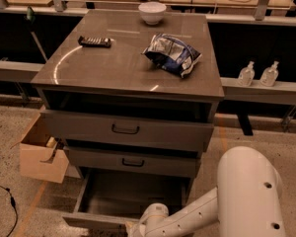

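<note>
My white arm reaches down at the bottom of the camera view. Its gripper sits low at the front edge of the pulled-out bottom drawer, mostly cut off by the frame edge. The drawer's inside looks dark and bare. Above it are a middle drawer and a top drawer, both standing slightly out from the grey cabinet. On the cabinet top lie a blue and silver chip bag, a dark flat bar and a white bowl.
An open cardboard box stands on the floor left of the cabinet. Two clear bottles sit on a ledge to the right. A black cable lies on the floor at the left. Workbenches run along the back.
</note>
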Robot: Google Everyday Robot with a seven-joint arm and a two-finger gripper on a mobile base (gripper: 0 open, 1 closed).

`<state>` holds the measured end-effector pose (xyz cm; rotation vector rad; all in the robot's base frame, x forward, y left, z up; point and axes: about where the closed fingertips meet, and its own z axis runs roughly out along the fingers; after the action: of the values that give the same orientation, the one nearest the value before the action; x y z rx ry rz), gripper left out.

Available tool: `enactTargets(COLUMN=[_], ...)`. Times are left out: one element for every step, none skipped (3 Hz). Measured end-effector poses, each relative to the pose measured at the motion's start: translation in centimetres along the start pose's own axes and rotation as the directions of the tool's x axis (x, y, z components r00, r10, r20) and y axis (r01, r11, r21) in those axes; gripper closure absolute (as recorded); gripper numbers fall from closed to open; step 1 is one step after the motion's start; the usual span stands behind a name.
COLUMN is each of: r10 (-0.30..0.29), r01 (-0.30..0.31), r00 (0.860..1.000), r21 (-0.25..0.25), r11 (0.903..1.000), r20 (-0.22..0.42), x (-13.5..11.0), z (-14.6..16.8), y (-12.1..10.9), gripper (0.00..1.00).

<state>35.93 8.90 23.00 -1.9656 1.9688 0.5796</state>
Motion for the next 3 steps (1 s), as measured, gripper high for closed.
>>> enactTargets(r10=[-0.006, -0.016, -0.016], r01=[0.006, 0.016, 0.016], r00=[1.000, 1.000, 1.000], r21=[-0.026, -0.064, -0.072], r11=[0.9997, 0.9978, 0.9973], r20=[0.009, 0.006, -0.004], x=[-0.4, -0.7, -0.7], z=[0.1, 1.4, 2.4], y=[0.4, 0.5, 0.2], gripper=[0.00, 0.00, 0.00])
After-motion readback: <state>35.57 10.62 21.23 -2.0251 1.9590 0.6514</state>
